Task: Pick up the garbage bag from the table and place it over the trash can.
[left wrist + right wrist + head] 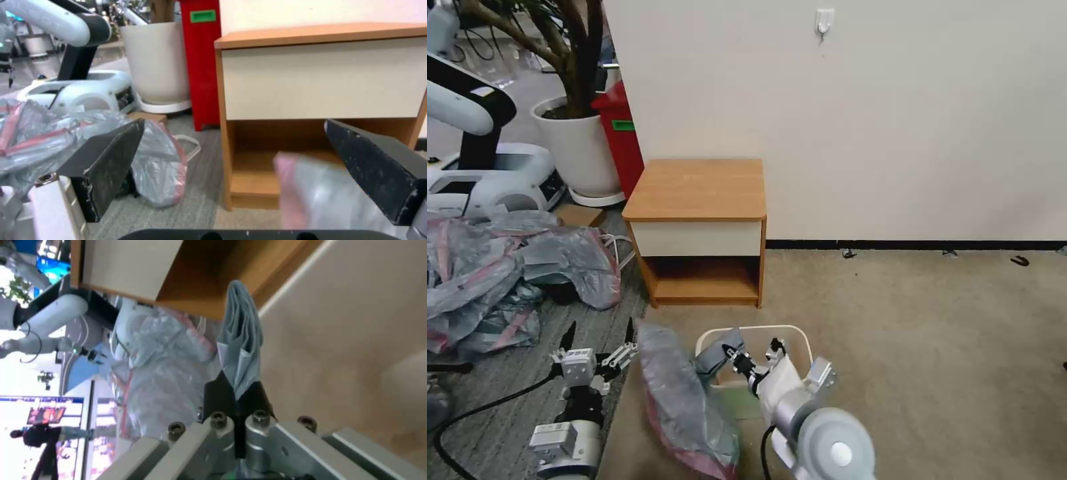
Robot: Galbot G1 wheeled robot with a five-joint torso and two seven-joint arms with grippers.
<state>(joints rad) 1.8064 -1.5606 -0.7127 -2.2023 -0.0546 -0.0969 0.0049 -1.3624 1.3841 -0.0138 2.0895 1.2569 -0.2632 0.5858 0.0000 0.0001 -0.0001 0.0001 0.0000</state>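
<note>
Head view: garbage bag droops beside the trash can, one end pinched by the right gripper over the rim; left gripper gapes nearby. Left wrist view: bag before the table. Right wrist view: fingertips clamp the bag.

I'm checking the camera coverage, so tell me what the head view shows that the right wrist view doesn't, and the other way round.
Head view alone: the trash can on the carpet, the open left gripper beside it, the table top, the plant pot and red bin.

Right wrist view alone: the right gripper jaws pinched on a fold of the bag, seen close up.

Both: the bag, the table and the heap of bags.
</note>
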